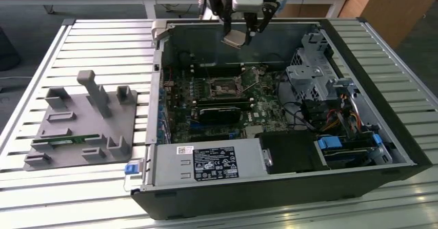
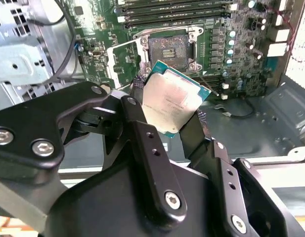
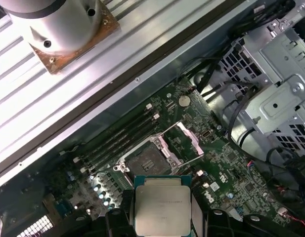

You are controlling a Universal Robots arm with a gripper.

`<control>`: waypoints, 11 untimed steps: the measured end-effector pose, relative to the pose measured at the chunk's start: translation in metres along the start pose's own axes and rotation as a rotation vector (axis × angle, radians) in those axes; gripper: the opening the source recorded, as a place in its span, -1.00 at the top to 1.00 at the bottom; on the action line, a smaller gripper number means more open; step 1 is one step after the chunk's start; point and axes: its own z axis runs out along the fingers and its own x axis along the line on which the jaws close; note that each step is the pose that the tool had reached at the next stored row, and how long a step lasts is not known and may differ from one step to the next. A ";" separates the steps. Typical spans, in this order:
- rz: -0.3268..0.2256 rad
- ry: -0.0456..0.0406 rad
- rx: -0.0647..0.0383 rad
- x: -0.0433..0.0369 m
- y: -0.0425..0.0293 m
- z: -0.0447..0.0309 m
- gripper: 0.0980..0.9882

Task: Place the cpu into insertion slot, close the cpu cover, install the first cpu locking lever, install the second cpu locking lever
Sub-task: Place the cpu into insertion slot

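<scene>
- Because only its edges are gripped, the small square silvery-topped cpu (image 2: 174,96) hangs tilted, pinched between the 2 fingers of the black gripper (image 2: 169,106).
- Below, well apart, the dark-centred square insertion slot (image 2: 171,49) lies bare.
- Its thin silver cpu cover (image 3: 191,140) stands open, leaving access.

Exterior view: the case (image 1: 274,201) lies open on the table (image 1: 102,39). The fixture (image 1: 82,131) lies on the table at 9 o'clock of the case, apart from it.

Inside the case, the motherboard (image 1: 205,126) lies on the floor, and the slot (image 1: 224,89) sits on the motherboard.
- The card (image 1: 220,114) stands at 6 o'clock of the slot, just beside it.
- The power supply (image 1: 205,165) sits at 6 o'clock of the card.
- The drive cage (image 1: 311,80) sits at 3 o'clock of the slot.

The gripper (image 1: 241,34) hangs above the case at 12 o'clock of the slot, with the cpu (image 1: 233,39) clamped between its fingers.

Second wrist view: the cover (image 2: 112,59) stands raised beside the slot.
</scene>
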 end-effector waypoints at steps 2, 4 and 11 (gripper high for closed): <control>0.026 -0.0025 0.000 0.0000 -0.0001 0.0003 0.00; 0.052 -0.0053 0.000 0.0000 -0.0001 0.0007 0.00; 0.143 -0.0152 0.001 0.0000 -0.0002 0.0020 0.00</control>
